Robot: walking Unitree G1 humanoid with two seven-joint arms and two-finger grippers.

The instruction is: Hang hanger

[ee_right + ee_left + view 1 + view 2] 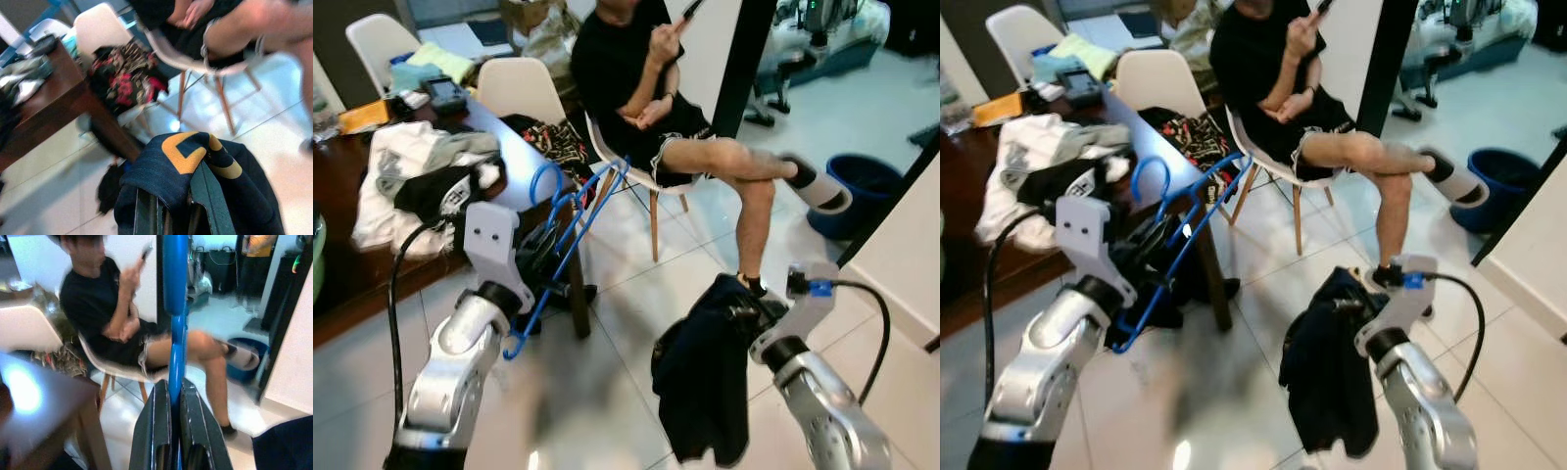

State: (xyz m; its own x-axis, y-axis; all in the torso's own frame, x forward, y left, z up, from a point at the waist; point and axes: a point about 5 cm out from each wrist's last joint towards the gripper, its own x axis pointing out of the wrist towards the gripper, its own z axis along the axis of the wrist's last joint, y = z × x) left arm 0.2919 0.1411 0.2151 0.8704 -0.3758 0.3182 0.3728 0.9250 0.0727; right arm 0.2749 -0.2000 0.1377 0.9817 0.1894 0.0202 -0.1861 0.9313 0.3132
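A blue plastic hanger (570,227) is held at a slant in front of the table corner, my left gripper (544,257) shut on its lower bar. The left wrist view shows the blue hanger bar (174,323) clamped between the two black fingers (152,431). A dark navy garment (705,382) with a yellow print (188,154) hangs from my right gripper (744,311), which is shut on its top edge, low over the white tiled floor.
A brown table (342,274) at the left carries a pile of clothes (421,176). Behind it stand white chairs (519,88). A person (656,88) sits on one, legs stretched right. A blue basin (871,186) stands at the far right beside a white wall.
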